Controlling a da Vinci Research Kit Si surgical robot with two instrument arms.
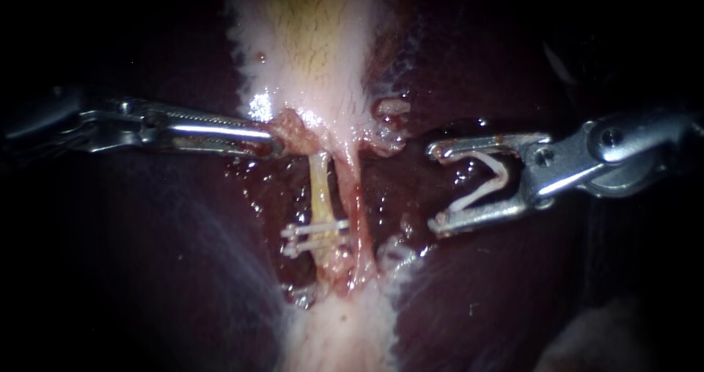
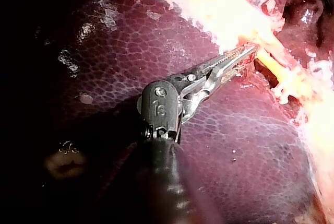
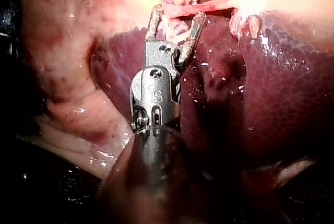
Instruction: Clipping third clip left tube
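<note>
The dark liver [image 1: 147,269] filled most of the field, the pale gallbladder [image 1: 315,42] lying along its middle. The left instrument [image 1: 275,143] had its jaws clamped together on the reddish lower end of that gallbladder. The right instrument [image 1: 434,188] stood off to the side, apart from the tubes, its jaws spread wide yet holding an unclosed clip [image 1: 502,172] from both sides. The left tube [image 1: 320,188], pale yellow, ran just beside the redder right tube [image 1: 352,196] and carried two clips [image 1: 312,230] low down.

Endoscope close, wrist views behind, liver [image 2: 235,145] shared
</note>
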